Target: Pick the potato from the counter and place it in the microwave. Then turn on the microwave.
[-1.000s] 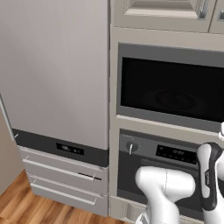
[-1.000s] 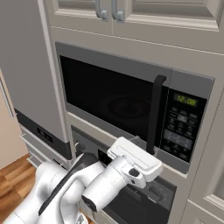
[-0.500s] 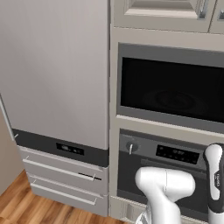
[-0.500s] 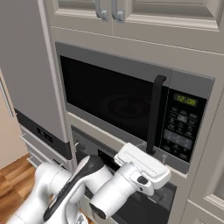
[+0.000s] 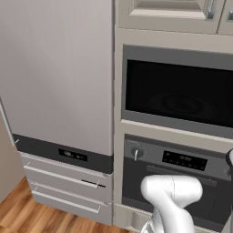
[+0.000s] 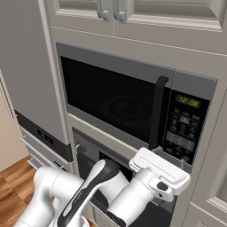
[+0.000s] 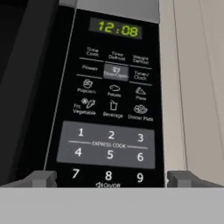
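The microwave [image 5: 182,98] is built into the wall, its black glass door [image 6: 111,99] closed, and the patterned plate [image 6: 126,108] shows dimly behind the glass. A vertical black handle [image 6: 157,111] runs beside the control panel [image 6: 184,128]. In the hand view the panel [image 7: 111,105] is close ahead, clock reading 12:08, keypad low down. My gripper [image 7: 111,179] is open, its fingertips [image 7: 41,178] wide apart with nothing between them, just short of the keypad's bottom row. My white hand [image 6: 160,172] sits under the panel's lower edge. The potato and the counter are out of view.
An oven [image 5: 177,164] with a knob and digital display sits directly under the microwave. Left of it is a tall grey fridge front [image 5: 54,73] with drawers [image 5: 63,182] below. Cream cabinets [image 6: 111,13] hang above. Wooden floor [image 5: 18,214] lies at the lower left.
My hand has moved right and slightly down in the picture, below the microwave's control panel. In the left base view the forearm has slid off the right edge.
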Tool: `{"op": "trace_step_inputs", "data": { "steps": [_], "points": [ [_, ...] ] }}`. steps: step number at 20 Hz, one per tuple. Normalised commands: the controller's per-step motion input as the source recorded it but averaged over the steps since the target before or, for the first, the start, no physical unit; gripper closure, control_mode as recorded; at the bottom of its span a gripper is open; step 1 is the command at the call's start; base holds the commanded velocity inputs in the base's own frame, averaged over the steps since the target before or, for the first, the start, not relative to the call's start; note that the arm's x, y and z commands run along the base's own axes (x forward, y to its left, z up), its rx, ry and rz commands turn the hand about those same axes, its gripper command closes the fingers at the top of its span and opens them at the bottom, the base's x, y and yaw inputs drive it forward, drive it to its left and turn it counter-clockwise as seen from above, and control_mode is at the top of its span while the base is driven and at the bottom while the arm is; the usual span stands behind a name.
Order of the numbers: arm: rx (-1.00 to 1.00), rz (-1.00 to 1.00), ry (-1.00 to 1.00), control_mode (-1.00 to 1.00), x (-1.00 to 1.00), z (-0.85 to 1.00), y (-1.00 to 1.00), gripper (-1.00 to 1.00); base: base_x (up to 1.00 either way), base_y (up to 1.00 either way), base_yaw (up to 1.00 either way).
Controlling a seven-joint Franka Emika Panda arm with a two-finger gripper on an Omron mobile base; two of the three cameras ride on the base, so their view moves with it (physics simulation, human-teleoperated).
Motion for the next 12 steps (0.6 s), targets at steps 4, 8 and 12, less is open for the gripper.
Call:
{"op": "trace_step_inputs", "data": {
  "steps": [4, 8, 12],
  "points": [
    [0.00, 0.01, 0.02, -1.00, -0.04, -0.12, -0.26, -1.00, 0.00, 0.00, 0.00],
    [0.00, 0.02, 0.02, -1.00, -0.02, -0.14, -0.25, -1.00, 0.00, 0.00, 0.00],
    [0.00, 0.00, 0.02, -1.00, 0.00, -0.10, -0.06, -1.00, 0.00, 0.00, 0.00]
  ]
}}
